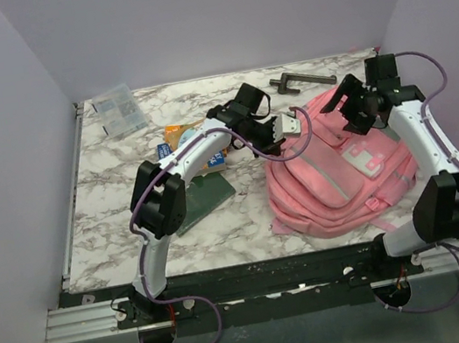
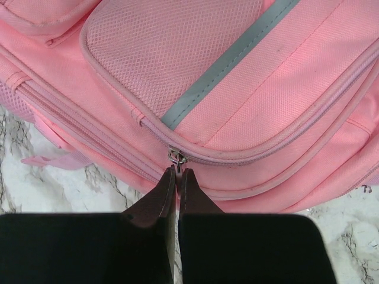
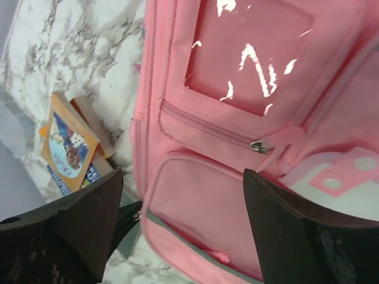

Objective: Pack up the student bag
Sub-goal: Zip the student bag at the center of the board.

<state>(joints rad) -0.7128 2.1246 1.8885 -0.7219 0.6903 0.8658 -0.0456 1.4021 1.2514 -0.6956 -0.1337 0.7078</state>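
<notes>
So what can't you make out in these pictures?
Left wrist view: whether the shut left gripper pinches the zipper pull; its tips hide that.
Top view: the clear packet's contents, too small; the books, partly under the left arm.
Right wrist view: the student bag runs off the edges.

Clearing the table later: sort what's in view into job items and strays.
Job: student bag, left pincer shut at its zipper pull, right pincer open over it; likely the books and green notebook.
Strays, probably: clear packet, dark tool.

student bag [image 1: 337,175]: right on table [image 1: 113,218] | books [image 1: 177,134]: left of it | tool [image 1: 301,80]: behind it | packet [image 1: 119,109]: far-left corner
</notes>
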